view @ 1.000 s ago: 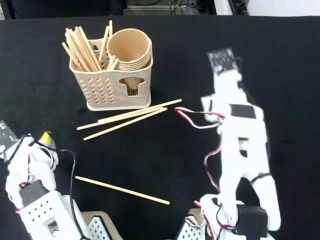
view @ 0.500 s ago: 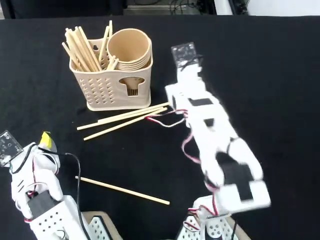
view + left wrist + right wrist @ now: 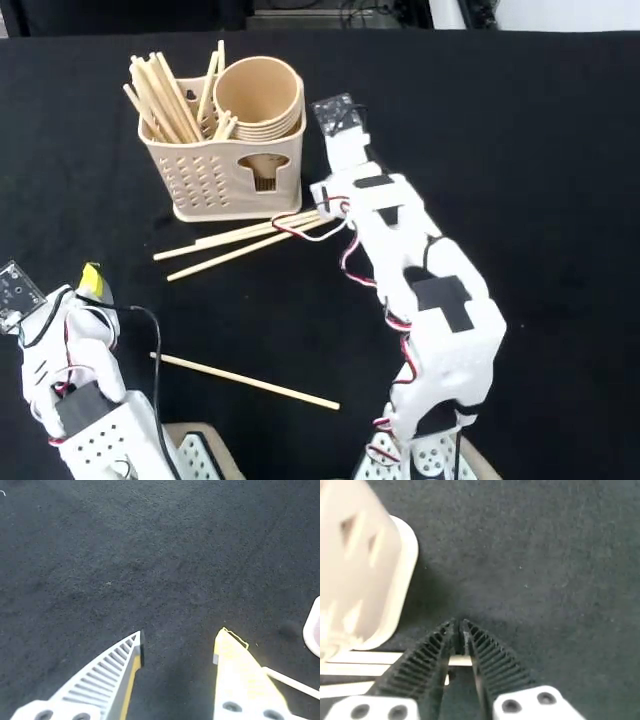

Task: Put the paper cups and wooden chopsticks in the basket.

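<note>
The beige basket [image 3: 222, 175] stands at the back left, holding stacked paper cups [image 3: 259, 97] and several wooden chopsticks [image 3: 165, 97]. A few loose chopsticks [image 3: 238, 241] lie in front of it, and one more chopstick [image 3: 245, 380] lies nearer the front. My right arm [image 3: 400, 240] stretches over the right ends of the loose chopsticks, beside the basket's corner [image 3: 365, 580]. My right gripper [image 3: 457, 628] is shut, its tips just above the chopstick ends [image 3: 385, 658]. At the front left, my left gripper [image 3: 180, 639] stands open over bare cloth, its yellow fingertip [image 3: 91, 279] showing.
Black cloth [image 3: 540, 150] covers the table, with free room on the right and in the middle front. Red and white cables [image 3: 345, 250] hang off the right arm. A chopstick [image 3: 292, 681] and a white edge [image 3: 315, 632] show beside my left gripper.
The right arm has swung left from the table's right side to the basket's corner, over the loose chopsticks' ends. The left arm shifted slightly, then stayed.
</note>
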Controlling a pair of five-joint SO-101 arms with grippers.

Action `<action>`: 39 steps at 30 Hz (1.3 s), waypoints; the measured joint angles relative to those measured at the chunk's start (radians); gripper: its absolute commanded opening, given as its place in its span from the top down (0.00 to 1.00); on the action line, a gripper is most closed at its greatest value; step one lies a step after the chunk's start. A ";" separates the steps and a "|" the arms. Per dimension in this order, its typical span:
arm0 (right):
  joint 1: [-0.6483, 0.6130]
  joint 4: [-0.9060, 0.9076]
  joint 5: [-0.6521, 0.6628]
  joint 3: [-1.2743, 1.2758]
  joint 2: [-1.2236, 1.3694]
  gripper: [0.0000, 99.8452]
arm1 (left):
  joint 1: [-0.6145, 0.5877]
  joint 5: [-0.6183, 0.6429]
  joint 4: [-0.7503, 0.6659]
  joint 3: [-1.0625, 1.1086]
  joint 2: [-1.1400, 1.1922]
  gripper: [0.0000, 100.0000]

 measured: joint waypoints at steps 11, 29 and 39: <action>-0.029 0.204 -0.002 -0.003 -0.029 0.99 | 0.000 0.000 0.000 0.000 0.000 0.76; -0.150 0.552 -0.003 0.161 -0.212 0.99 | 0.000 0.000 0.000 0.000 0.000 0.76; -0.149 0.568 0.000 0.411 -0.485 0.99 | 0.000 0.000 0.000 0.000 0.000 0.76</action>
